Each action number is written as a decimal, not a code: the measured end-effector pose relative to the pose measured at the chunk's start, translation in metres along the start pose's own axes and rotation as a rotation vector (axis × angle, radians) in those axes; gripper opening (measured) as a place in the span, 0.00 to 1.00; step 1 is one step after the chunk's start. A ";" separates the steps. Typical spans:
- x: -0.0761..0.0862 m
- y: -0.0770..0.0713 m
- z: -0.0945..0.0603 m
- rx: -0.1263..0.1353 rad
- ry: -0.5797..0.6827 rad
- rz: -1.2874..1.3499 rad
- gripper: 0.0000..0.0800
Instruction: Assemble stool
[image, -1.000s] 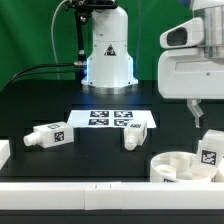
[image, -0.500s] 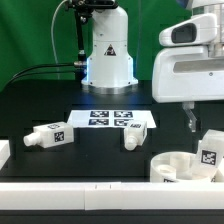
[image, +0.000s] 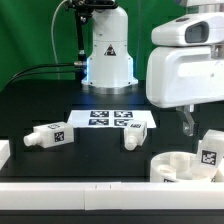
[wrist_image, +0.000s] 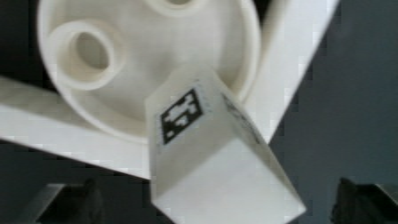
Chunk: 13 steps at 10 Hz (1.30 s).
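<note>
Surface: matt black table top (image: 40, 105), with a white rail (image: 90, 189) along its near edge
Room: green backdrop (image: 25, 35) behind; black cables (image: 38, 70) run to the arm's white base (image: 108, 55) at the far middle
Marker board (image: 112, 119): thin flat white strip printed with tags, lying mid-table
Seat disc (image: 178, 166) (wrist_image: 169, 60): thick, round, smooth white plastic with round sockets; near, on the exterior view's right
Tagged leg (image: 209, 150) (wrist_image: 214, 160): blocky white plastic with a square black-and-white tag on one face; at the disc's right edge, touching it; whether it sits in a socket cannot be told
Lying leg (image: 50, 134): same make, on its side, on the exterior view's left, well apart from the disc
Middle leg (image: 131, 138): on its side, just near of the marker board
Arm pose: bulky white hand hangs over the exterior view's right, fingers pointing down above the disc and tagged leg
Gripper (image: 189, 125) (wrist_image: 214, 205): jaws wide, holding nothing; dark fingertips (wrist_image: 63, 203) stand either side of the tagged leg, clear of it
</note>
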<state>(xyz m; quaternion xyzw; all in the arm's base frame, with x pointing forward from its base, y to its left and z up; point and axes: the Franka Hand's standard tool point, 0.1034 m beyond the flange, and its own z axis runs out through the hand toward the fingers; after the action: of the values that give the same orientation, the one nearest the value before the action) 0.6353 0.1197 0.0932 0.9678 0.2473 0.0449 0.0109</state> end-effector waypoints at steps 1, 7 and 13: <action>0.004 -0.002 0.008 -0.029 -0.024 -0.163 0.81; 0.007 -0.002 0.024 -0.052 -0.106 -0.375 0.66; 0.017 0.028 0.024 -0.044 -0.102 0.125 0.42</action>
<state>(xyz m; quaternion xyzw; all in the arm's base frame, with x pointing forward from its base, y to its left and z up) 0.6660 0.1034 0.0719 0.9820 0.1844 0.0016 0.0416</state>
